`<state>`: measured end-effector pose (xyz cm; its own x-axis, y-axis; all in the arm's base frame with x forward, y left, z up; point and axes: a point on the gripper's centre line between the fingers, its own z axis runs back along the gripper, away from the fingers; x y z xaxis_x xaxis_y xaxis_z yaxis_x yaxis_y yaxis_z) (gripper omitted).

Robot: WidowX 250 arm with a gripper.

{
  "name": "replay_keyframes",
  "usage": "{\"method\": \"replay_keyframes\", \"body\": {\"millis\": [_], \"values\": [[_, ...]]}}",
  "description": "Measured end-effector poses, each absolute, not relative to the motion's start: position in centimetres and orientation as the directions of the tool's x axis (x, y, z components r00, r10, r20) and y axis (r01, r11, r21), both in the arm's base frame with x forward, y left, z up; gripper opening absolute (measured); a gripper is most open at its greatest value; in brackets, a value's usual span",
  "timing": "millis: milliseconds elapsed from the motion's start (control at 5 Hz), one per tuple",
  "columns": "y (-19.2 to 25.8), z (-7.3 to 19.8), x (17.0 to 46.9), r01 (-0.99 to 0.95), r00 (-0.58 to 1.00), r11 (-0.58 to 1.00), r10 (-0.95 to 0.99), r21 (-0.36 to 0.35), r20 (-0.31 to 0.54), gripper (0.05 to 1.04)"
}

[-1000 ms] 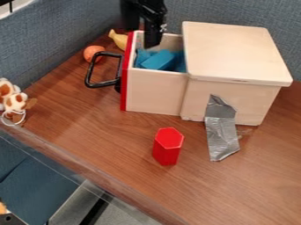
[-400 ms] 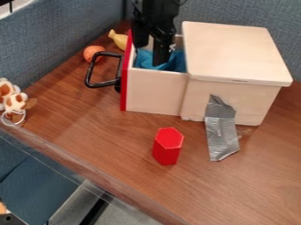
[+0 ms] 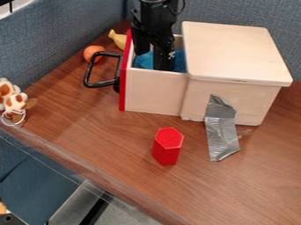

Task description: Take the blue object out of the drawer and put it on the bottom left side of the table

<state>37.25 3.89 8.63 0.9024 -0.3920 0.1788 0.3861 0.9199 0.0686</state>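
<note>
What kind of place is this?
Probably a robot practice corner in an office or lab: blue cloth-like panels stand beside a wood-look table, and a robot's black tool hangs at an open drawer.

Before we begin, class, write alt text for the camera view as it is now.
A spread black robot gripper hangs at the open drawer of a wooden box, where a blue object lies; a red six-sided block stands on the brown table in front.
</note>
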Motion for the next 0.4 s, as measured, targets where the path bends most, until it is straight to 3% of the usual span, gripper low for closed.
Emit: {"method": "replay_keyframes", "body": {"millis": [400], "values": [[4.54,6.5,38.18,0.382,0.909,0.922,-0.386,0.054,0.157,1.001]]}}
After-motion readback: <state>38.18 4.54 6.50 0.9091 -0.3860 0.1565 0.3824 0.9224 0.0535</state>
